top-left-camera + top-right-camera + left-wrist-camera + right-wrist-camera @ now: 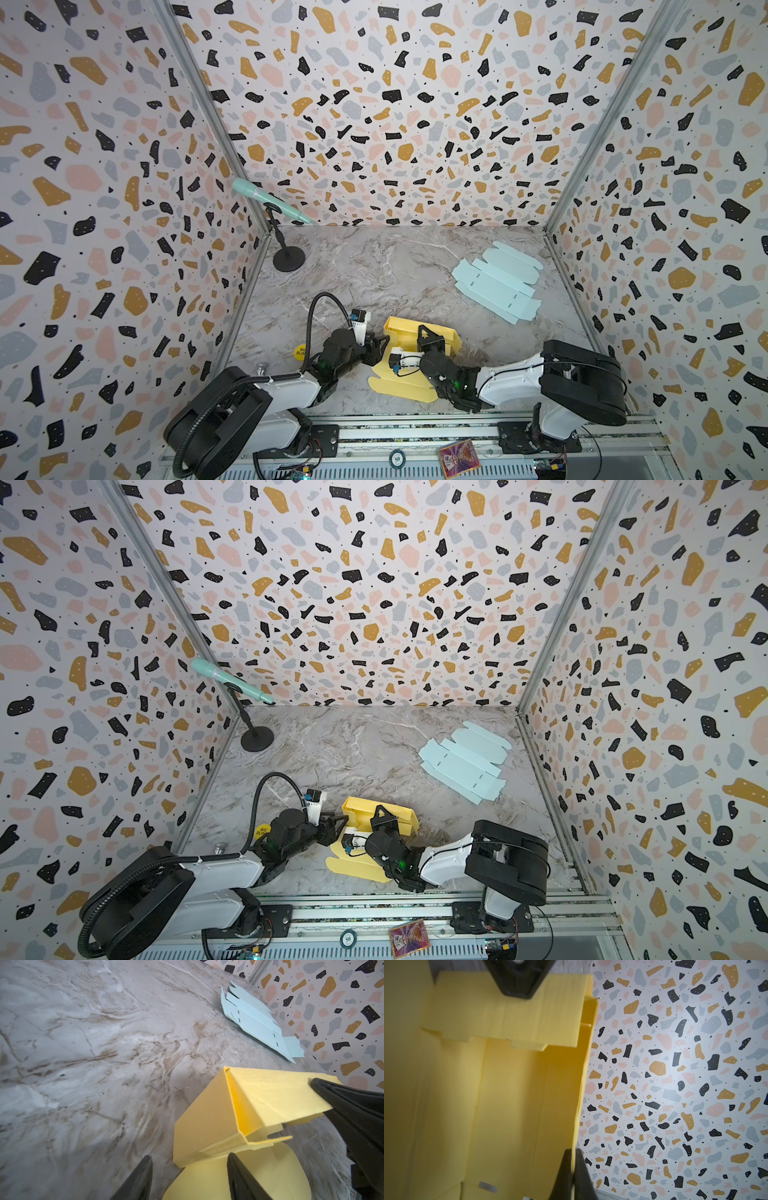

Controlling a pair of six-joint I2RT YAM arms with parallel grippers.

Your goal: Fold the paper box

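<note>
One folded right arm (511,376) reaches inward, jaws pinching the yellow box (401,328) wall.

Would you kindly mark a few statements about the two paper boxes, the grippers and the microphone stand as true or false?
1. The right gripper is shut on a wall of the yellow box. True.
2. The left gripper clamps the light blue blank. False: it is open at one end of the yellow box, and the blank lies untouched.
3. The light blue blank lies flat on the table. True.
4. The microphone stand stands on the yellow box. False: it stands on the table in the far left corner, apart from the box.
5. The yellow box is closed. False: its top is open and a rounded flap lies out on the table.
</note>
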